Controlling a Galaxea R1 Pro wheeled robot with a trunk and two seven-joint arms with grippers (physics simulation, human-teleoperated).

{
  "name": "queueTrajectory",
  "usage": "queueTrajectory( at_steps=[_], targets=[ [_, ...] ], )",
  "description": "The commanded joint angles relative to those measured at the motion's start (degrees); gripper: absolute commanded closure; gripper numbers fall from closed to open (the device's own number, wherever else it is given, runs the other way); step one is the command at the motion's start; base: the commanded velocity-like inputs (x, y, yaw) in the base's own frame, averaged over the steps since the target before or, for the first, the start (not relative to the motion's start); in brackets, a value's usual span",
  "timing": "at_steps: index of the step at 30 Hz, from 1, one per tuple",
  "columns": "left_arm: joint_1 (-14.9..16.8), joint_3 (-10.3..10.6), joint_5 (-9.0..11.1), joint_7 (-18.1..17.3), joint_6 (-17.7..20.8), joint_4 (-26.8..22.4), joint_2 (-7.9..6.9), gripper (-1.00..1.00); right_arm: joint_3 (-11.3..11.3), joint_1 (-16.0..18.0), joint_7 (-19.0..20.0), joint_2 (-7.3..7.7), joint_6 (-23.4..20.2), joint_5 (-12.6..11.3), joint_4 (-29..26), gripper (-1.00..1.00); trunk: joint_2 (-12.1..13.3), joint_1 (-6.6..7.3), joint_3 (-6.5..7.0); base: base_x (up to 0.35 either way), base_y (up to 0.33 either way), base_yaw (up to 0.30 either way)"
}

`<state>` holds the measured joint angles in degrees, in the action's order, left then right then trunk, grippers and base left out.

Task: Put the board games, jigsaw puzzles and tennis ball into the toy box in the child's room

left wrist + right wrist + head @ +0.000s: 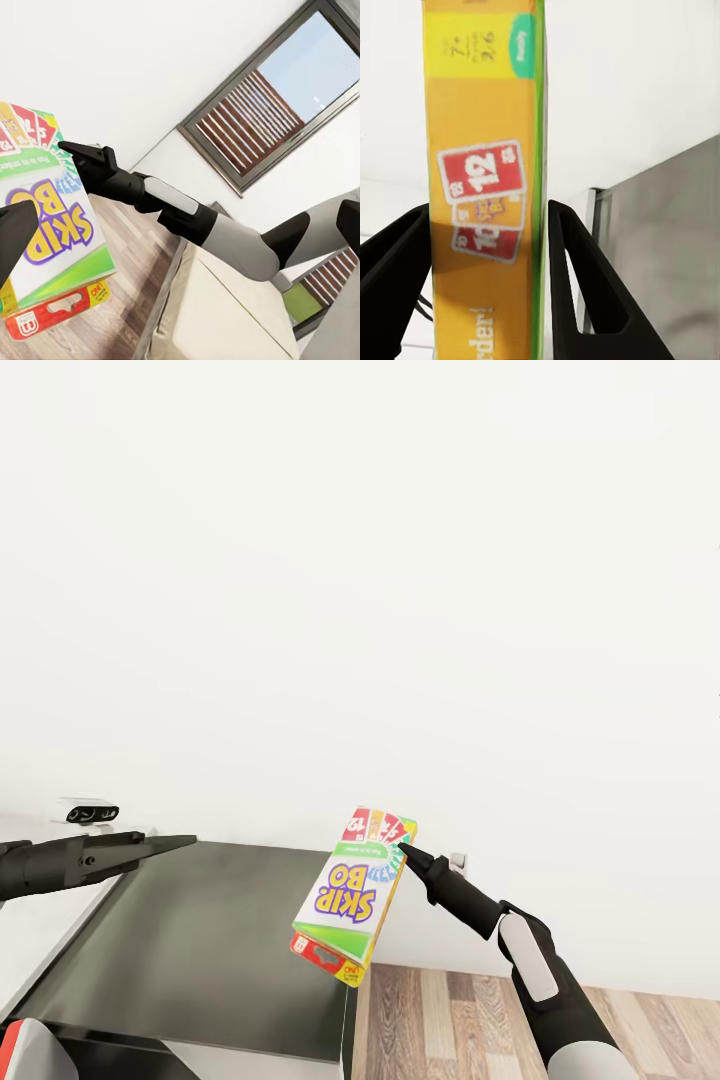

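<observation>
A Skip-Bo board game box (355, 895), green, white and yellow with red cards printed on it, hangs tilted over the right edge of a dark grey table (200, 950). My right gripper (403, 850) is shut on the box's upper end. The right wrist view shows the box's yellow side (484, 210) between the two black fingers (574, 262). My left gripper (185, 843) is at the left, over the table's back edge, pointing toward the box. It is open, its fingers (15, 240) spread wide and apart from the box (45, 217).
A plain white wall fills the view ahead. Wooden floor (480, 1010) lies right of the table. A small white device (88, 810) sits at the far left behind my left arm. The left wrist view shows a window with slatted blinds (255, 120) and a beige surface (217, 315).
</observation>
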<state>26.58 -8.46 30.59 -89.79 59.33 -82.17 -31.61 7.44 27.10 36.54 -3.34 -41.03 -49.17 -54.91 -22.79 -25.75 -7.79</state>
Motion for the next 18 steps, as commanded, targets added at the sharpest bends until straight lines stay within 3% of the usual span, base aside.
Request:
queueTrajectory(
  at_steps=[1, 18],
  targets=[
    [0.0, 0.0, 0.0, -0.2, 0.6, 0.0, -0.03, -1.0, 0.2, 0.1, 0.1, -0.07, -0.4, -0.1, 0.0, 1.0, -0.1, -0.04, -0.12, 0.0, 0.0, 0.002],
    [0.0, -0.1, 0.0, -0.2, 0.6, 0.0, -0.03, -1.0, 0.1, 0.1, 0.0, -0.08, -0.5, -0.1, -0.3, 1.0, -0.1, -0.04, -0.12, 0.0, 0.0, 0.008]
  ],
)
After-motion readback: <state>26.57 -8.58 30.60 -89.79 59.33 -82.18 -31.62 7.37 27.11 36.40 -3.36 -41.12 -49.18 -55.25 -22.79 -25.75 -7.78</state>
